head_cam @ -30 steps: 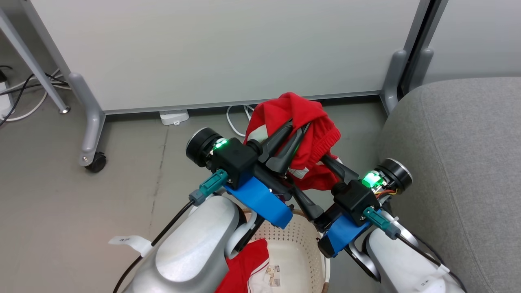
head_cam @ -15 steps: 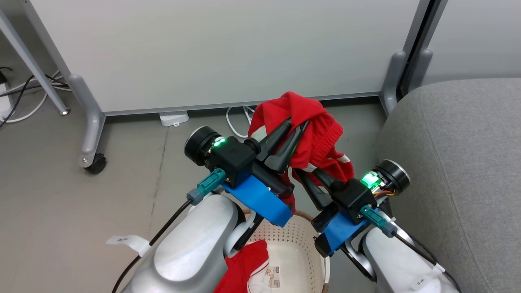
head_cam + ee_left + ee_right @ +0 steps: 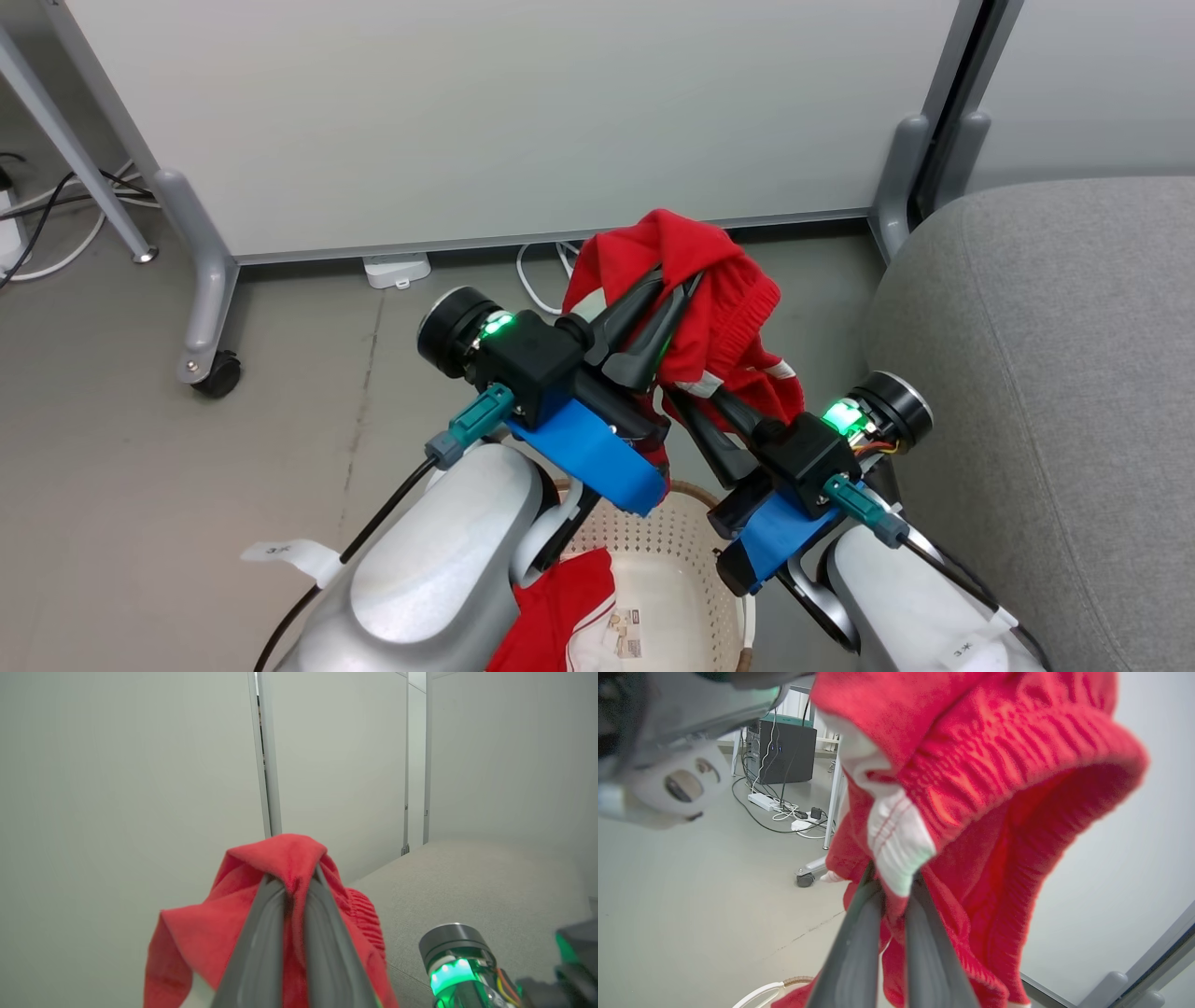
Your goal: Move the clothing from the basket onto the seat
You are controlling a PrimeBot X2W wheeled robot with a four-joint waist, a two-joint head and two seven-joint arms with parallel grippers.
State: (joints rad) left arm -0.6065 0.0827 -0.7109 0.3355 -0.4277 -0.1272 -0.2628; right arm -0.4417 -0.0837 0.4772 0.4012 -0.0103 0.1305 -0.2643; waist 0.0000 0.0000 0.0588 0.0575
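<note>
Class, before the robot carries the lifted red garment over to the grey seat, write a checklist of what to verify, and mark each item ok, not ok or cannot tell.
1. Left gripper shut on the lifted garment: ok.
2. Right gripper shut on the same garment: ok.
3. Garment's lower hem above the basket rim: cannot tell, the left wrist hides it.
4. Seat in view on the robot's right: ok.
5. Basket emptied: not ok, a second garment lies inside.
</note>
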